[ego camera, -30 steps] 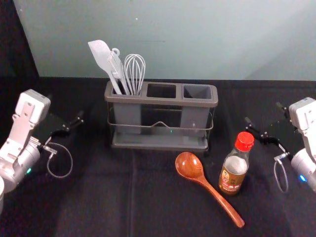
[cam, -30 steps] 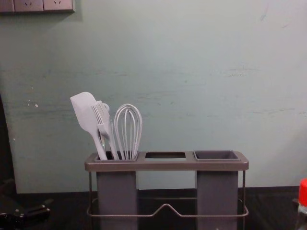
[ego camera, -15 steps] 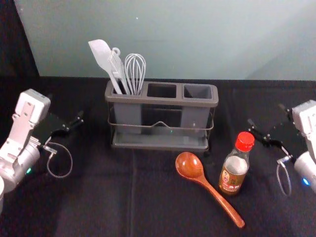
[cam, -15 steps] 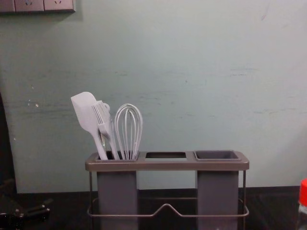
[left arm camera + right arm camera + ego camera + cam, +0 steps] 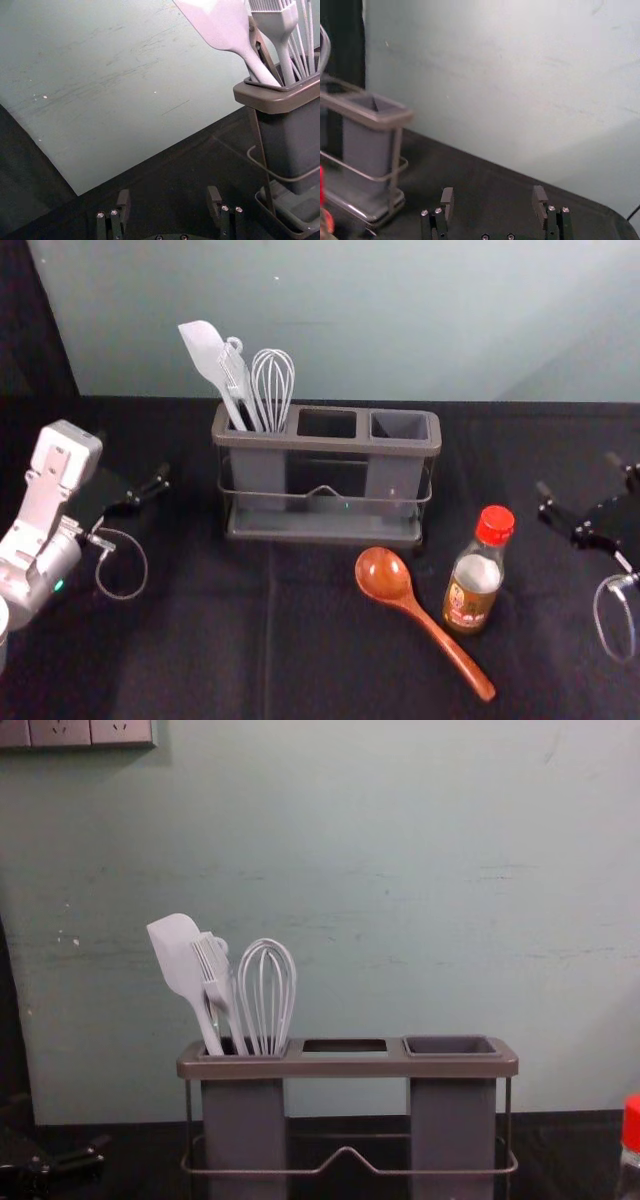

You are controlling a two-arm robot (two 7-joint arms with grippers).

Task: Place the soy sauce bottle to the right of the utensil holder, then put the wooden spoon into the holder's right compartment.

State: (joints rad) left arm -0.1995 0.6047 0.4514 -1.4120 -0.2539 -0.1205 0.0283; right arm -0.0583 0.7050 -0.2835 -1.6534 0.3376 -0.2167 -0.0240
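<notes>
Since the earlier frame, my right pincer [image 5: 578, 473] is drawing outward, away from the sauce bottle [image 5: 473, 585], its fingers standing apart around nothing, while my left pincer [image 5: 135, 490] is idling open left of the holder [image 5: 325, 445]. The bottle is standing upright on its base, likely leaving its sides free for gripping, with the spoon [image 5: 384, 575] lying flat beside it; the bottle is sitting inward of my right pincer, nearer my body.
</notes>
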